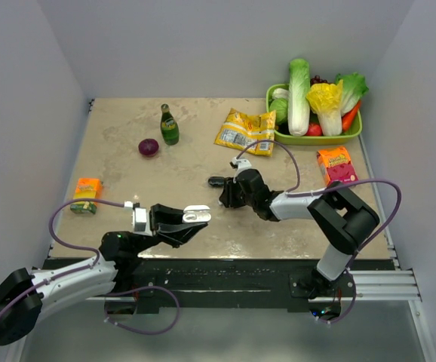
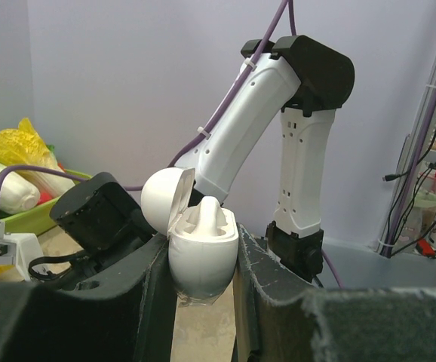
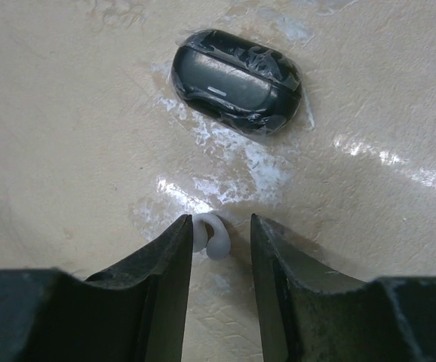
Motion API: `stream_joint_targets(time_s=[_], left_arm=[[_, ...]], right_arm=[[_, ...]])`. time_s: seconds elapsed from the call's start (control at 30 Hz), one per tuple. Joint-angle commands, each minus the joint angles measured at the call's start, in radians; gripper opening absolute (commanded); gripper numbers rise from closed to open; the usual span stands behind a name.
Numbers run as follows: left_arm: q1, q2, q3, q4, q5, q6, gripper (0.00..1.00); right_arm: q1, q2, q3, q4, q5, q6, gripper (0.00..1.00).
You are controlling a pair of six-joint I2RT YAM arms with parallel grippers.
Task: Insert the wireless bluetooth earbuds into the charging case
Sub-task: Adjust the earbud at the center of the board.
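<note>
Robotics lab: white-walled test booth [image 1: 203, 45], aluminium rail [image 1: 388, 280], loose cables [image 2: 408, 181].

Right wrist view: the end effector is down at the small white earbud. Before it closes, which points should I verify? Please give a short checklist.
1. Earbud lies between the fingers of the right end effector: ok, though nearer to one finger.
2. Right end effector closed on it: not ok, the jaws stand open.
3. Black case apart from the fingers: ok, it lies further ahead.
4. Charging case clamped in the left end effector: ok.
5. Case lid open: ok, hinged back.
6. Other earbud already seated in the case: cannot tell.
</note>
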Motion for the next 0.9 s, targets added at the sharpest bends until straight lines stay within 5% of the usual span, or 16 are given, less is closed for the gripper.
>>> stream_joint_targets(time_s=[0.0, 0.73, 0.87], left_arm=[[0.006, -0.012, -0.201, 0.094, -0.012, 0.004, 0.00], [0.006, 0.010, -0.182, 0.086, -0.006, 0.010, 0.00], [0.006, 0.004, -0.182, 0.086, -0.006, 0.010, 0.00]], right_arm=[[0.010, -0.021, -0.020, 0.034, -0.038, 0.028, 0.40], [0.027, -0.146, -0.068, -0.018, 0.062, 0.022, 0.41], [0.019, -0.152, -0.034, -0.072, 0.132, 0.013, 0.34]])
